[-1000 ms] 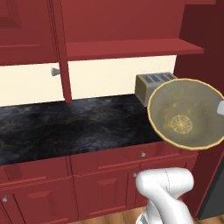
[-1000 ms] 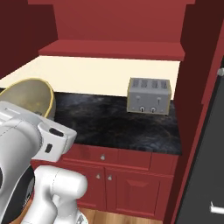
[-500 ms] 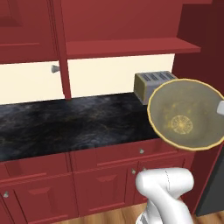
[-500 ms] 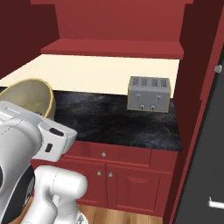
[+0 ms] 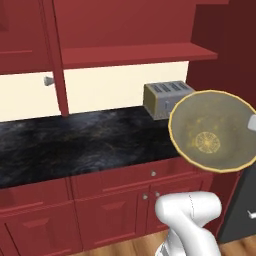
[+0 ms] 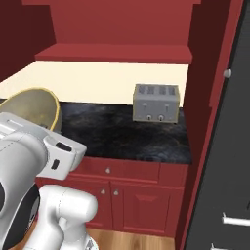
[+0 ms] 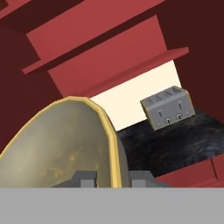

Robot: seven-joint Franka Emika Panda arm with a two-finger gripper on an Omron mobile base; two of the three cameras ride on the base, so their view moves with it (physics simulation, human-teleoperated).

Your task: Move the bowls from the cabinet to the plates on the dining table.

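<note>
End effector (image 7: 113, 177) pinches the rim of the round olive-tan bowl with golden inside (image 5: 214, 131), held tilted mid-air before the black marbled surface (image 5: 75, 145). Risk: thin rim grip slipping during transit; bowl clipping the silver toaster (image 5: 166, 99).

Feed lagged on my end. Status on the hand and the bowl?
Hand shut on bowl rim, bowl tipped on edge, held above the floor in front of the counter. Toaster on counter beyond. No plate in sight yet.
</note>
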